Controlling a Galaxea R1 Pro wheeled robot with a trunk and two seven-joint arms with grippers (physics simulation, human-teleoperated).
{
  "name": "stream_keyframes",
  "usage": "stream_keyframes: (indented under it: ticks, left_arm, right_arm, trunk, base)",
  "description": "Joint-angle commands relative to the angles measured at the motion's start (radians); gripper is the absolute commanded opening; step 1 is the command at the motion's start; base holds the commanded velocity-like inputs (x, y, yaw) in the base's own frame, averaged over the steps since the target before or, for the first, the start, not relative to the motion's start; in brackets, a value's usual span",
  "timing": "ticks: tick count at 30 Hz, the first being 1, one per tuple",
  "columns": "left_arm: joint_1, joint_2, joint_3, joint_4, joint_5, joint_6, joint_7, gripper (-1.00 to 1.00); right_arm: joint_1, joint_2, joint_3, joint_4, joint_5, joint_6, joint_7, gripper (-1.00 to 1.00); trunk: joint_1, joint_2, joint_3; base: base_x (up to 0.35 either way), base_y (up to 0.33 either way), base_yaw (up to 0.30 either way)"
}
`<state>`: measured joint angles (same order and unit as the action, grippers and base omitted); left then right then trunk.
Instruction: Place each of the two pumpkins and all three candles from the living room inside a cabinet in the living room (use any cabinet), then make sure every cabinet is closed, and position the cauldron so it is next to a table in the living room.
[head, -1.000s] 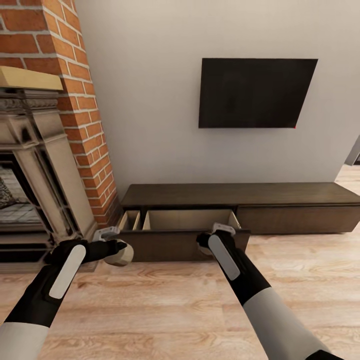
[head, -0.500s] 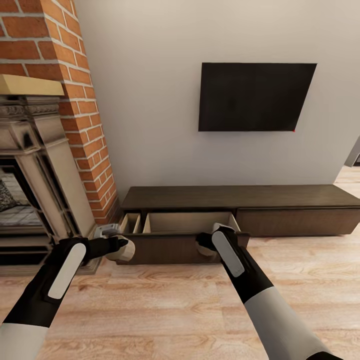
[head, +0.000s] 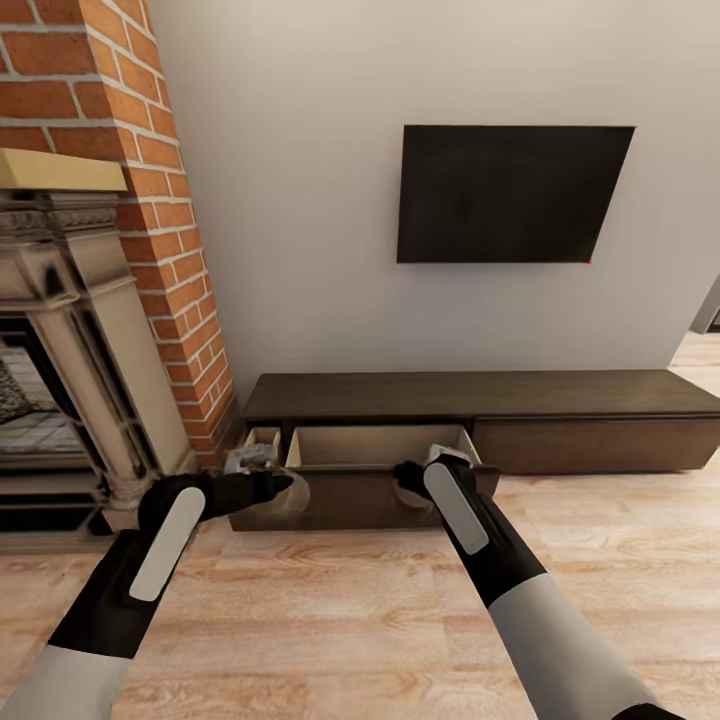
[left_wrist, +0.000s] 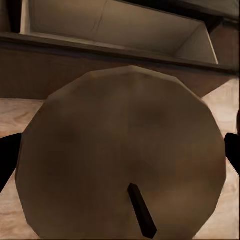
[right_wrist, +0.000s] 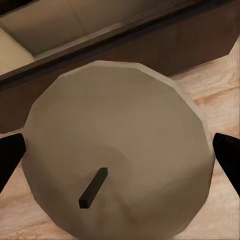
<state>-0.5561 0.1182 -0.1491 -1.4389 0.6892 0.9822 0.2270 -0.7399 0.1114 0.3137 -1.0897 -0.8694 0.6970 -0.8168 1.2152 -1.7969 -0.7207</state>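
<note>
Each gripper, left (head: 283, 487) and right (head: 408, 487), is clamped on 1 candle (left_wrist: 120, 150) (right_wrist: 117, 150). The open cabinet drawer (head: 375, 445) lies just beyond both. Letting go short of its front panel would likely drop them on the floor (head: 330, 600).

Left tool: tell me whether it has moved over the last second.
Yes. The left tool, shut on a stubby beige candle, has shifted rightward, from beside the brick fireplace to the front of the open drawer of the low dark brown wooden cabinet.

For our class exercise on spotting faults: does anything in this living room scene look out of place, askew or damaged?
Nothing is damaged or spilled. The one thing out of its usual state is the cabinet, whose drawer stands pulled open. Each tool, left and right, grips a candle in front of it.
</note>
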Motion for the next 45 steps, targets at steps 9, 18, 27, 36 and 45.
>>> stream_keyframes:
  ticks: [9,18,27,36,45]
  left_arm:
    - [-0.004,-0.045,-0.002,0.015,-0.01,-0.013,0.007,-1.0]
    - [-0.004,-0.051,-0.015,0.021,-0.014,-0.015,0.008,-1.0]
    - [-0.004,-0.049,-0.004,0.021,-0.012,-0.014,0.005,-1.0]
    - [-0.004,-0.048,-0.012,0.021,-0.012,-0.014,0.006,-1.0]
    - [-0.003,-0.048,-0.013,0.021,-0.008,-0.014,0.005,-1.0]
  right_arm:
    - [-0.001,-0.055,0.007,-0.012,-0.001,-0.008,0.057,-1.0]
    - [-0.001,-0.057,0.005,-0.027,0.004,-0.008,0.062,-1.0]
    - [-0.001,-0.055,0.006,-0.025,0.015,-0.014,0.064,-1.0]
    - [-0.001,-0.054,0.007,-0.017,0.02,-0.028,0.065,-1.0]
    - [-0.001,-0.052,0.008,-0.015,0.02,-0.03,0.065,-1.0]
  trunk:
    - [0.0,0.0,-0.001]
    - [0.0,0.0,-0.001]
    - [0.0,0.0,-0.001]
    - [0.0,0.0,-0.001]
    - [0.0,0.0,-0.001]
  base:
    - [0.137,0.0,0.0]
    - [0.183,-0.134,0.0]
    - [0.268,-0.095,0.0]
    - [0.268,0.178,0.0]
    - [0.325,0.018,0.021]
